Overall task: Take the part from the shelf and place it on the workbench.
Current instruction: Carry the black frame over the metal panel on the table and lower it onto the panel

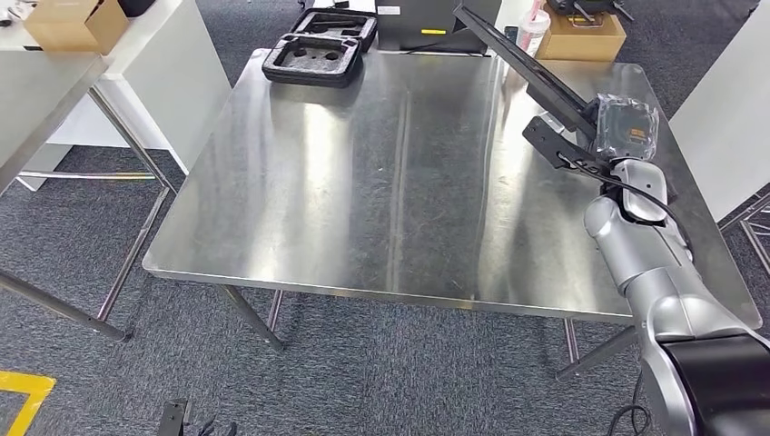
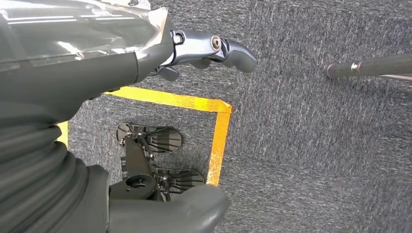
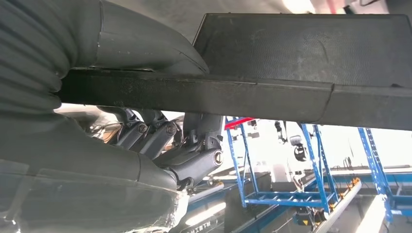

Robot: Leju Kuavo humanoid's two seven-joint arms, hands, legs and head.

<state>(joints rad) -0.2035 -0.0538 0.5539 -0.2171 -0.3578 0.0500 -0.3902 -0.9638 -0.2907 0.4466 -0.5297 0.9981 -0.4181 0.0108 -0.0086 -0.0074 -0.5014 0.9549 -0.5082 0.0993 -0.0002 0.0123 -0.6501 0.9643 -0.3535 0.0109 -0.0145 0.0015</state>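
The right hand (image 1: 626,136) has its fingers (image 3: 194,160) clamped on the long black part (image 1: 536,68), held above the steel counter (image 1: 381,173). The part's long axis runs from the hand toward eleven o'clock. Black foam trays (image 1: 318,50) lie together at ten o'clock. The left hand (image 2: 121,58) hangs over carpet, fingers (image 2: 228,48) apart, holding nothing.

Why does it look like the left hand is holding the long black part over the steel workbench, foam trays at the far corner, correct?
Wrong hand. The head view shows the right hand holding the long black part over the steel workbench. The foam trays do sit at the far corner.
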